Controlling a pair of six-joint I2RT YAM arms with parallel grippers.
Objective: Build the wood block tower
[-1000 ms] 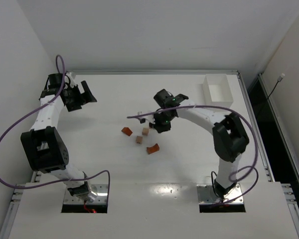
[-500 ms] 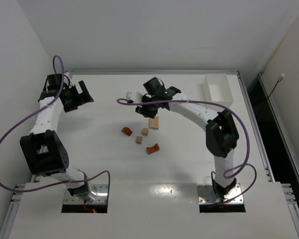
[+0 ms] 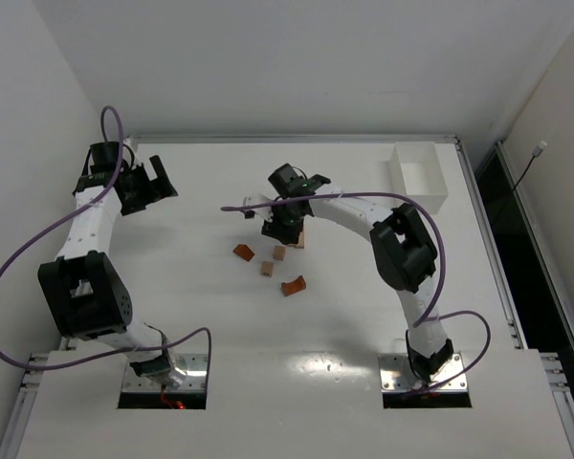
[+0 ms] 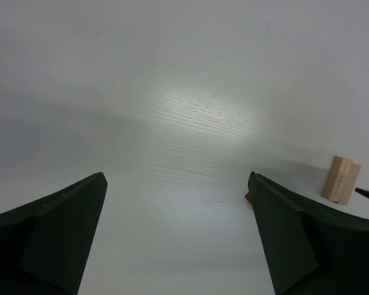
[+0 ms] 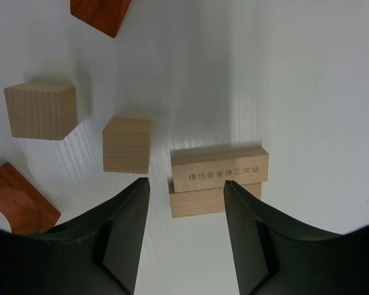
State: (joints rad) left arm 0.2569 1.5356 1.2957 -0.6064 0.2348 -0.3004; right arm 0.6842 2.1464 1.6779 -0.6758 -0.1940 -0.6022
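Two tan bars lie side by side on the table right of the loose wood blocks. My right gripper [image 5: 186, 183] [image 3: 280, 228] hovers over them, open, holding nothing. Close by sit two tan cubes [image 5: 127, 145] [image 5: 40, 110], a reddish block [image 5: 101, 12] [image 3: 243, 252] and a reddish arch [image 5: 15, 200] [image 3: 293, 285]. My left gripper [image 4: 176, 178] [image 3: 153, 182] is open and empty over bare table at the far left. Its wrist view catches the tan bars [image 4: 341, 179] far off to the right.
A white rectangular box [image 3: 418, 175] stands at the table's back right corner. White walls close in the table's left and back edges. The right arm's purple cable [image 3: 244, 207] loops out left of its gripper.
My right gripper has opened. The wrist has swung left. The left arm has hardly moved.
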